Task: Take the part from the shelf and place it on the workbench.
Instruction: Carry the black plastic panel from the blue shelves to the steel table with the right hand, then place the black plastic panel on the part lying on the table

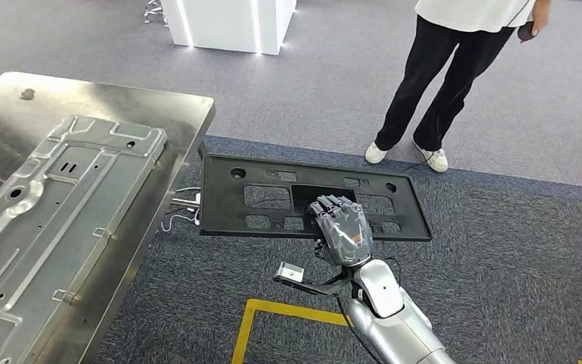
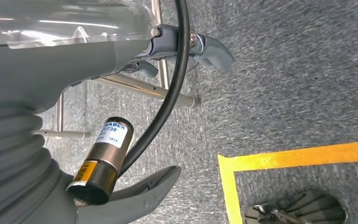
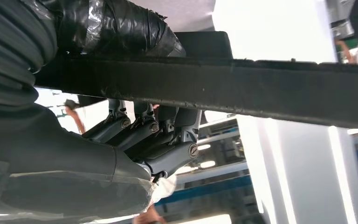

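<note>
The part is a flat black plastic panel with several cutouts. My right hand grips it at the middle of its near edge and holds it level above the carpet, just right of the workbench. In the right wrist view the panel crosses the picture as a dark bar, with the fingers wrapped under it. The panel's left end is close to the steel workbench's right edge. My left hand hangs over the floor, its thumb and fingers apart and holding nothing.
A large stamped metal sheet covers much of the workbench. White cables hang at the bench edge. A person stands on the carpet beyond the panel. A white lit pillar is at the back. Yellow tape marks the floor.
</note>
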### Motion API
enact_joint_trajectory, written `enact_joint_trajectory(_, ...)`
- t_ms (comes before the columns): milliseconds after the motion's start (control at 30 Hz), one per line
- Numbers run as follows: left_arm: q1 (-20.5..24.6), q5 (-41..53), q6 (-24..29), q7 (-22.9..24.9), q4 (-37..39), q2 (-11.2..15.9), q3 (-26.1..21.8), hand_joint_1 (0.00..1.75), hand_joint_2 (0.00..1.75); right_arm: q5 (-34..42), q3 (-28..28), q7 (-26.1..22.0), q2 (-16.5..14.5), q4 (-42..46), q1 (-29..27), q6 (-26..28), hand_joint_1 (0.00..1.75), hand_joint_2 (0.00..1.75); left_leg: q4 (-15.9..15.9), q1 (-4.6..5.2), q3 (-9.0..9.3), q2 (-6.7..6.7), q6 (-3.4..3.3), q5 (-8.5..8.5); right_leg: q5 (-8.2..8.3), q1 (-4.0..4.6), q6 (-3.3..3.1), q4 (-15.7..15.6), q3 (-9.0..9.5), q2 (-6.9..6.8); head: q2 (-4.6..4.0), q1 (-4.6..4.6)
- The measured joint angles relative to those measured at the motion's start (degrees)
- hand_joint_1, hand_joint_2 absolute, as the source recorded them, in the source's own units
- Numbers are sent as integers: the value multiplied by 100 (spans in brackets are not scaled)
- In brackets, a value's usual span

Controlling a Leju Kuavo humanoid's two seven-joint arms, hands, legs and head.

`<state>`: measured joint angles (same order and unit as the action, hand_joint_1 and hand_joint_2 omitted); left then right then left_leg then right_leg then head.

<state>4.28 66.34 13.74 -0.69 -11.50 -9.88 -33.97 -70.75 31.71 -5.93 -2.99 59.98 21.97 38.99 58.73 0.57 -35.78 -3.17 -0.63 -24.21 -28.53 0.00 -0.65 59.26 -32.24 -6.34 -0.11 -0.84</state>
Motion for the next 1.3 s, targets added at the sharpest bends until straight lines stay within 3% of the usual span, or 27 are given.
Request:
enact_joint_trajectory(33, -7, 1, -1, -1, 0, -1, 0, 0, 175, 0, 1, 0, -4, 2, 2, 0, 166, 175, -27, -15, 10, 68, -32, 13, -16, -3, 34, -6, 9, -35, 0, 0)
enact_joint_trajectory(67, -15, 2, 1, -1, 0, -1, 0, 0, 175, 1, 1, -1, -7, 4, 5, 0, 166, 175, -64, -29, 30, 133, -63, 27, -50, -13, 66, 21, 13, 18, 0, -3)
enact_joint_trajectory(133, -9, 6, 1, -2, 0, -1, -1, 0, 175, 3, 2, -1, -7, 7, 16, 0, 166, 175, -134, -67, 78, 251, -132, 59, -260, -30, 111, 345, -119, 292, 0, -9)
enact_joint_trajectory(200, 16, 13, -1, -3, 0, 0, -2, 0, 175, 10, 3, -2, 9, -1, 4, 0, 166, 175, -138, -64, 85, 372, -171, 58, -583, -43, 120, 1058, -475, 553, 0, -11)
enact_joint_trajectory(233, 23, 15, -3, -3, 0, 0, -2, 0, 175, 13, 3, -1, 20, -7, -11, 0, 166, 175, -131, -64, 85, 448, -180, 53, -677, -44, 124, 1383, -661, 599, 0, -11)
enact_joint_trajectory(267, 20, 17, -5, -3, 0, 0, -2, 0, 175, 16, 3, -1, 29, -11, -24, 0, 166, 175, -119, -63, 85, 530, -180, 46, -666, -47, 128, 1547, -779, 619, 0, -11)
enact_joint_trajectory(300, 13, 17, -6, -3, 0, 0, -2, 0, 175, 17, 3, -1, 36, -14, -30, 0, 166, 175, -101, -64, 87, 612, -175, 37, -542, -53, 129, 1499, -797, 631, 0, -11)
enact_joint_trajectory(333, 6, 17, -9, -3, 0, -1, -3, 0, 175, 19, 3, -1, 38, -14, -29, 0, 166, 175, -76, -66, 88, 692, -162, 24, -323, -64, 127, 1222, -701, 657, 0, -11)
enact_joint_trajectory(400, 5, 17, -14, -3, 0, -2, -4, 0, 175, 23, 3, -1, 43, -14, -19, 0, 166, 175, -4, -68, 72, 835, -121, -15, 52, -97, 117, 484, -403, 861, 0, -11)
enact_joint_trajectory(467, 7, 17, -17, -3, 0, -3, -4, 0, 175, 25, 5, -1, 46, -14, -17, -1, 166, 175, 39, -77, 27, 957, -60, -30, 149, -107, 103, 130, -251, 1035, 0, -11)
enact_joint_trajectory(533, -10, 16, -18, -3, 0, -2, -4, 0, 175, 26, 7, -2, 43, -13, -12, -1, 166, 175, 25, -93, -8, 1063, 13, -13, 147, -98, 60, 105, -231, 985, 0, -9)
enact_joint_trajectory(567, -22, 17, -19, -3, 0, -1, -4, 0, 175, 26, 8, -1, 38, -13, -4, 0, 166, 175, 42, -96, -20, 1027, 43, -25, 160, -97, 27, 76, -212, 925, 0, -9)
enact_joint_trajectory(633, -21, 17, -19, -3, 0, 2, -5, 0, 175, 30, 9, -1, 26, -11, 13, 0, 166, 175, 320, -82, -153, 764, 97, -192, 182, -110, -53, 8, -165, 784, 0, 3)
enact_joint_trajectory(700, -3, 17, -19, -3, 0, 1, -5, 0, 175, 34, 8, -1, 25, -12, 12, -1, 166, 175, 978, -94, -475, 471, 138, -510, 174, -92, -102, -14, -140, 631, 0, 16)
enact_joint_trajectory(767, -2, 17, -19, -3, 0, -3, -4, 0, 175, 34, 8, -1, 26, -14, 2, -1, 166, 175, 1496, -124, -750, 387, 171, -663, 153, -79, -112, -12, -134, 475, 0, 17)
enact_joint_trajectory(800, -7, 17, -19, -3, 0, -4, -5, 0, 175, 34, 9, -2, 26, -14, 0, 0, 166, 175, 1488, -136, -753, 365, 181, -597, 140, -77, -106, -12, -126, 403, 0, 16)
enact_joint_trajectory(833, -13, 17, -19, -2, 0, -4, -5, 0, 175, 34, 9, -2, 26, -14, 0, -1, 166, 175, 1265, -143, -640, 332, 184, -441, 126, -77, -94, -11, -110, 334, 0, 18)
enact_joint_trajectory(900, -11, 18, -22, -1, 0, -3, -7, 0, 175, 36, 9, -1, 26, -14, 6, -2, 166, 175, 511, -124, -238, 143, 164, -107, 87, -66, -52, -10, -67, 213, 0, 17)
enact_joint_trajectory(967, 4, 19, -28, 1, 0, -2, -7, 0, 175, 51, 11, 0, 27, -14, 19, -2, 166, 175, 61, -78, -12, 9, 96, 5, 51, -38, 4, -7, -36, 109, 0, 13)
enact_joint_trajectory(1067, -9, 19, -32, 10, 0, 1, -9, 0, 175, 77, 37, 1, 23, -12, 38, -2, 166, 175, -11, -57, 8, 140, -17, -4, 3, -36, 100, -9, 8, 12, 0, 12)
enact_joint_trajectory(1133, -10, 19, -34, 16, 0, 2, -11, 0, 175, 82, 52, 1, 18, -8, 51, -1, 166, 175, -57, -79, 48, 246, -93, 11, -160, -64, 152, 223, -75, 225, 0, 11)
enact_joint_trajectory(1200, 14, 18, -37, 17, 0, 2, -13, 0, 175, 85, 58, 1, 22, -9, 45, -1, 166, 175, -67, -82, 64, 357, -148, 12, -480, -77, 168, 887, -410, 518, 0, 9)
enact_joint_trajectory(1233, 24, 17, -37, 17, 0, 2, -13, 0, 175, 85, 61, 1, 30, -13, 34, -1, 166, 175, -62, -75, 64, 423, -164, 8, -614, -76, 170, 1261, -617, 582, 0, 9)
enact_joint_trajectory(1267, 25, 17, -38, 21, 0, 2, -14, 0, 175, 85, 64, 1, 37, -18, 21, -1, 166, 175, -54, -70, 65, 496, -170, 3, -656, -75, 169, 1517, -778, 611, 0, 9)
enact_joint_trajectory(1300, 22, 17, -39, 26, 0, 2, -15, 0, 175, 85, 66, 1, 44, -22, 13, 0, 166, 175, -44, -66, 68, 572, -171, -2, -582, -75, 162, 1571, -849, 625, 0, 9)
